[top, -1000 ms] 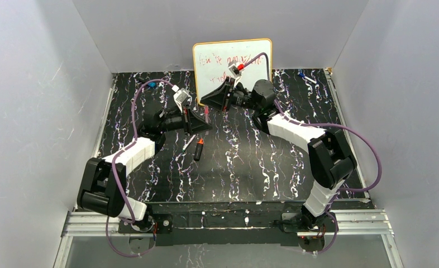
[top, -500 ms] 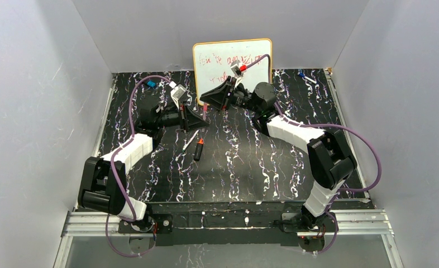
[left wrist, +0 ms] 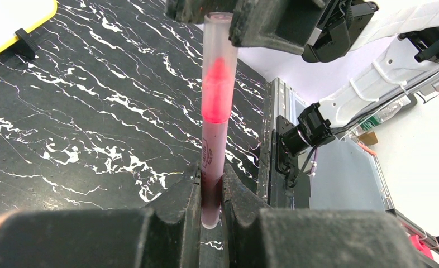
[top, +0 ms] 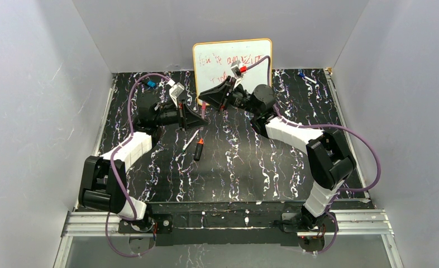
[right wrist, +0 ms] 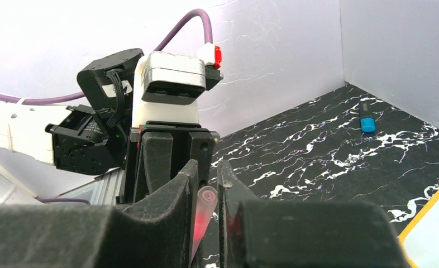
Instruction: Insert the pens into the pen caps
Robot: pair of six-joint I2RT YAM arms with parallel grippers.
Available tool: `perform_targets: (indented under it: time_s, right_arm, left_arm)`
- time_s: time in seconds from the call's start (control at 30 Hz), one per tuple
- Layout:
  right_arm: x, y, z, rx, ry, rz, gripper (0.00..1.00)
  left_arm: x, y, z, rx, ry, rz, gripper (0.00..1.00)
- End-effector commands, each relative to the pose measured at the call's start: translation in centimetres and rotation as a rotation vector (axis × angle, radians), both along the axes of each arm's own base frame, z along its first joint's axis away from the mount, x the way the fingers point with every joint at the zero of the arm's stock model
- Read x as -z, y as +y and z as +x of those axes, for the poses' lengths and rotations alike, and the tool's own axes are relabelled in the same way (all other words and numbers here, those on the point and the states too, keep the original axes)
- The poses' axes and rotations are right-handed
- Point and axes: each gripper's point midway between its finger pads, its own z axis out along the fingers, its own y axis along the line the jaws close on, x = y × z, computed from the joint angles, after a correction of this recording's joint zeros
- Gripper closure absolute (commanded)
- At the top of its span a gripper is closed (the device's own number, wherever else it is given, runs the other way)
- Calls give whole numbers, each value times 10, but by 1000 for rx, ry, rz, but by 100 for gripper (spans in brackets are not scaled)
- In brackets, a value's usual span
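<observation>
A slim pink pen (left wrist: 213, 162) stands between the fingers of my left gripper (left wrist: 211, 173), which is shut on its barrel. A translucent pink pen cap (left wrist: 218, 61) covers the pen's bright tip. My right gripper (right wrist: 206, 167) is shut on that cap (right wrist: 203, 215), and its fingers (left wrist: 262, 22) show at the top of the left wrist view. From above, both grippers (top: 197, 116) (top: 204, 100) meet in front of the whiteboard. A thick black pen with an orange end (top: 198, 151) and a slim pale pen (top: 190, 140) lie on the table below them.
A whiteboard (top: 232, 64) with red scribbles leans on the back wall. Blue-tipped pens lie at the back left (top: 150, 84) and back right (top: 302, 73); one blue tip (right wrist: 366, 120) shows in the right wrist view. Grey walls close in three sides of the black marbled table (top: 262, 162).
The left gripper has moved slightly back with the pink pen, and the right gripper has shifted slightly left, staying joined at the pen and cap. The pens on the table have not moved.
</observation>
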Motion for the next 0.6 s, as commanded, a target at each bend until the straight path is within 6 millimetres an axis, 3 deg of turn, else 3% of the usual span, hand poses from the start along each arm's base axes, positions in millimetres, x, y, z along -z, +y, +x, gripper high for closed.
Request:
perform_targets:
  time_s: [0.0,0.57]
  right_arm:
    - [95,26,-83,-334,225,-226,99]
    - [120,33,-101,-380,273,-255,99]
  left_arm:
    - [-92,28,52,-247,-333,-91,100]
    - [-103,35,56,-272,-353,-112,100]
